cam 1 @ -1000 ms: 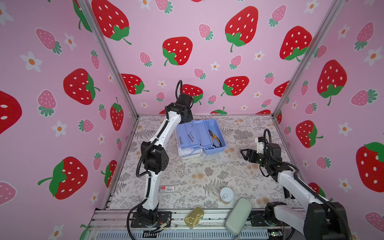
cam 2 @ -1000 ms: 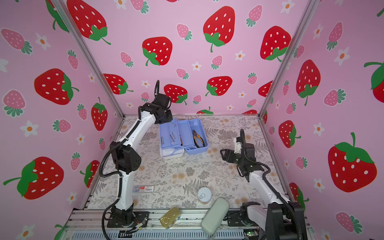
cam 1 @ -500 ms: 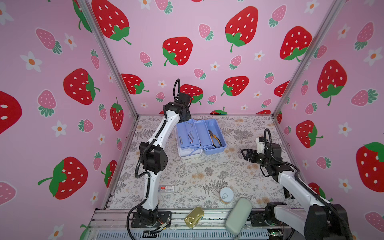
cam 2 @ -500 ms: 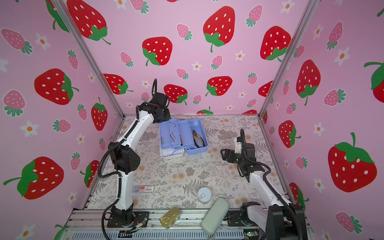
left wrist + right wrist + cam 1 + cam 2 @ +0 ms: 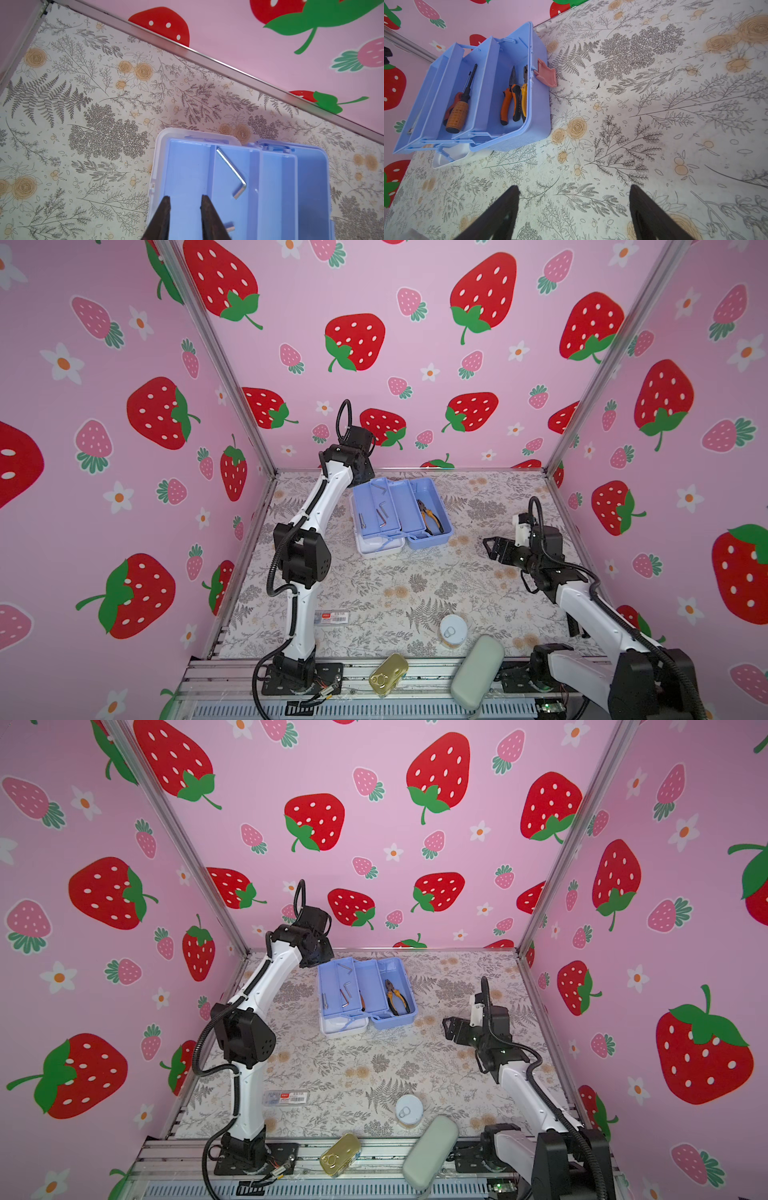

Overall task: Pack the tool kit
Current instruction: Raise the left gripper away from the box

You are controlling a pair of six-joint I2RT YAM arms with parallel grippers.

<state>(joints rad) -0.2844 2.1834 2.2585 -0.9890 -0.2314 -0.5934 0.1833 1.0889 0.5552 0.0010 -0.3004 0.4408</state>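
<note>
The tool kit (image 5: 401, 514) (image 5: 365, 990) lies open at the back middle of the table, its blue trays spread over the white lid. Hex keys (image 5: 232, 172) lie in the left trays, a screwdriver (image 5: 460, 104) in the middle tray and orange pliers (image 5: 512, 99) in the base. The pink latch (image 5: 546, 72) hangs off the base's right side. My left gripper (image 5: 185, 198) hovers over the kit's far-left tray, jaws a narrow gap apart with nothing between them. My right gripper (image 5: 488, 545) (image 5: 574, 189) stands wide open and empty over bare table, right of the kit.
A flat clear case with a red label (image 5: 331, 617) lies at the front left. A round can (image 5: 453, 628), a gold tin (image 5: 388, 674) and a grey-green oblong case (image 5: 477, 670) sit along the front edge. The back wall runs close behind the kit.
My left gripper has drifted slightly left over the kit's far end and its jaws have narrowed. My right gripper's jaws have opened wider; that arm has barely moved.
</note>
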